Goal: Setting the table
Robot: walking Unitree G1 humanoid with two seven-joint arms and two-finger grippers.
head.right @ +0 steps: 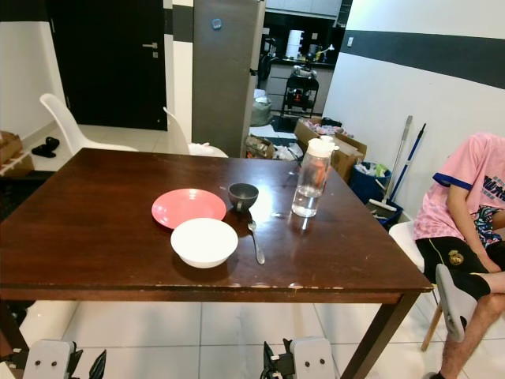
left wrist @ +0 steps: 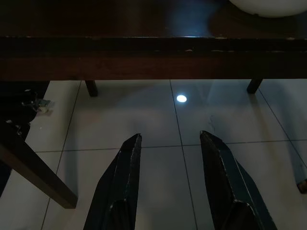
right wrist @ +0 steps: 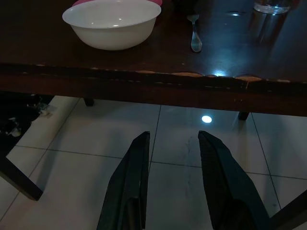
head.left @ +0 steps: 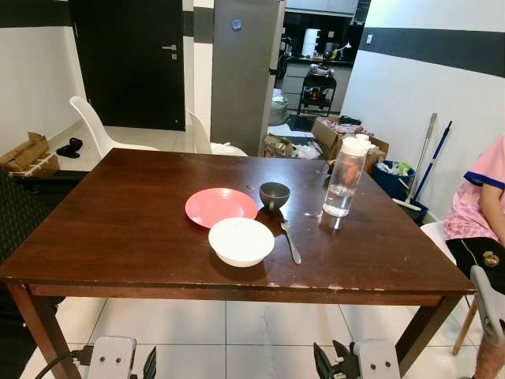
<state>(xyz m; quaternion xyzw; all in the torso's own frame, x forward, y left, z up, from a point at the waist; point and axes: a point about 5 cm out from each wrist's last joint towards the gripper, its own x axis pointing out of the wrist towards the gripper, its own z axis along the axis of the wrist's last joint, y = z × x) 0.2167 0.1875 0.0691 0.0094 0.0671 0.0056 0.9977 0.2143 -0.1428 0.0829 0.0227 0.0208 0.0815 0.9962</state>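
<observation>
On the dark wooden table [head.left: 118, 237] sit a pink plate [head.left: 221, 207], a white bowl [head.left: 241, 241] just in front of it, a small dark cup [head.left: 274, 194] and a metal spoon [head.left: 290, 242] lying to the right of the bowl. A clear water bottle [head.left: 345, 177] with a white cap stands further right. My left gripper [left wrist: 170, 140] hangs open below the table's front edge, over the floor tiles. My right gripper [right wrist: 172, 136] is open too, low in front of the edge, with the white bowl [right wrist: 112, 24] and spoon [right wrist: 194, 33] above and beyond it.
A person in a pink shirt [head.right: 465, 197] sits at the table's right end. Two white chairs [head.left: 102, 130] stand behind the table. Boxes [head.left: 339, 136], a blue bucket and mops [head.left: 422, 170] line the right wall. Table legs [head.left: 35, 332] flank my arms.
</observation>
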